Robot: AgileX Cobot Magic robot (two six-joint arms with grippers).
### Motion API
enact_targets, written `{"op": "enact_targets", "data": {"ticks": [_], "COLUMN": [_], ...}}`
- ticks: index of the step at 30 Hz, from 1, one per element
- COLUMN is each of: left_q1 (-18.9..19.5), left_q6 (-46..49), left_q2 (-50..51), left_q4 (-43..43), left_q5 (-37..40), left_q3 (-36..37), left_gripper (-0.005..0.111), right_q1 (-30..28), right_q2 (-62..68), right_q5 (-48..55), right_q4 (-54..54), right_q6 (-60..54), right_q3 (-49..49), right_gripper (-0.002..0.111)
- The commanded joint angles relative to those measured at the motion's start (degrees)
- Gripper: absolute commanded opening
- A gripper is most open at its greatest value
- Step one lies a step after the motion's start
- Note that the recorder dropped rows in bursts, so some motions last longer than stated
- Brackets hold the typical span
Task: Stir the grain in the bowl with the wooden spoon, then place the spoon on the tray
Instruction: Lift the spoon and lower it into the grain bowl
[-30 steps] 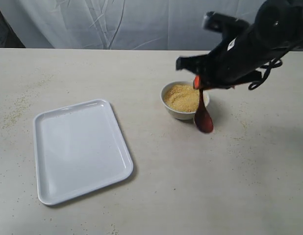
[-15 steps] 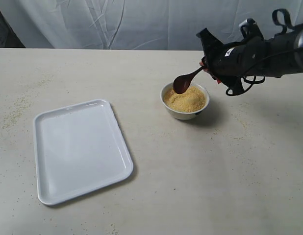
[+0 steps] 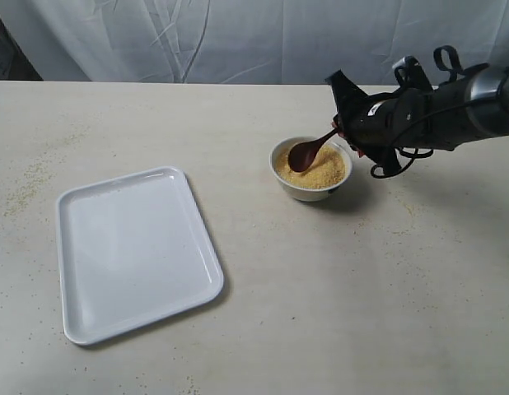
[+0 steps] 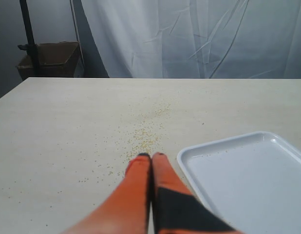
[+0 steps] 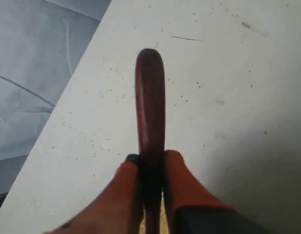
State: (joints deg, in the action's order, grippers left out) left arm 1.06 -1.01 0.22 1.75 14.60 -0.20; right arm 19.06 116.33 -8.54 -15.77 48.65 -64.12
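Nearest you, on the left, the tray (image 3: 139,255) lay flat on the table (image 3: 361,313). Your left gripper (image 4: 151,157) did not show in the exterior view. Its own camera showed the orange fingers pressed together with nothing held between them, well above the table. Stray grains (image 4: 145,141) were scattered on the table beyond the tips.

Farther back and right of the middle, well apart from the tray, the bowl (image 3: 308,193) stood upright, heaped with grain (image 3: 324,173). The spoon (image 3: 308,150) had its oval end down in the grain on the bowl's left side. Its handle rose up and to the right, crossing over the far right of the rim.

There your right gripper (image 3: 340,130) held it, with the arm reaching in from the right above the table. The right wrist view showed the two orange fingers (image 5: 126,195) clamped on the dark handle, one on each side, and a rounded end of the spoon reaching past the tips. A little yellow grain showed between the fingers.

Farthest back, a white curtain (image 3: 238,41) hung behind the table's far edge.
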Motion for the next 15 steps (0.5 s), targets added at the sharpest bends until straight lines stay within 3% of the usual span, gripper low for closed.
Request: {"op": "enact_targets", "data": {"ticks": [1,5,10,15], "left_q1": [0.22,0.22,0.22,0.22], "left_q6": [-0.01,-0.01,-0.01,-0.01], "left_q2": [-0.22,-0.22,-0.22,-0.22], "left_q4": [-0.01,-0.01,-0.01,-0.01], "left_q5": [-0.65,-0.65,-0.65,-0.65], "left_q3": [0.2,0.2,0.2,0.2], "left_gripper": [0.0,0.0,0.0,0.0], "right_q1": [0.33,0.33,0.23,-0.28], "right_q2": [-0.06,-0.17,-2.76,-8.61], "right_q5": [-0.64,2.79,12.97,16.69], "right_q4": [-0.19,-0.19,1.12,9.44], "right_q6": [-0.27,-0.27,-0.51,-0.77], "right_q3": [-0.13,-0.13,-0.13,-0.13], "right_gripper": [0.033,0.052,0.056,0.056]}}
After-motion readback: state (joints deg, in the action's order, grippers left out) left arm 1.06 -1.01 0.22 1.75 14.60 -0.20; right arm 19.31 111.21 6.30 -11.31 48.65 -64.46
